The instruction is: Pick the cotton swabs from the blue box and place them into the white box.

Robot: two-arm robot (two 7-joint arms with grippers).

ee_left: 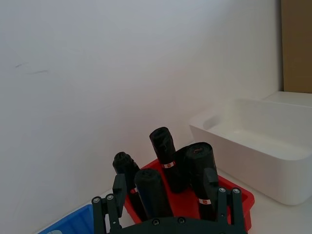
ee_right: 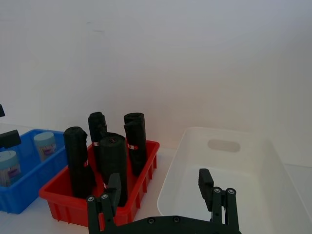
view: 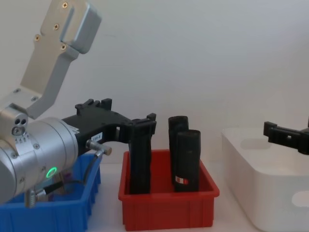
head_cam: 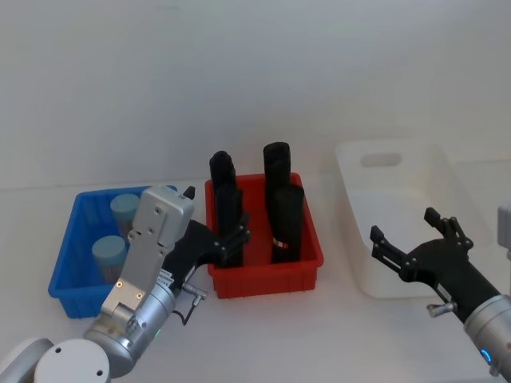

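Two cotton swab jars stand upright in the blue box on the left, the far jar just behind the near jar. Each has a pale blue-grey lid. The box is shallow and bright blue. The white box sits on the right, taller, smooth, with an oval handle cutout in its far wall.

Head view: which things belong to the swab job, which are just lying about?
Job: two clear cotton swab jars with pale blue lids in the shallow bright blue plastic bin; large white plastic tub; left gripper beside that bin; right gripper at the tub.
Lying about: red plastic bin; four black upright rolls inside.
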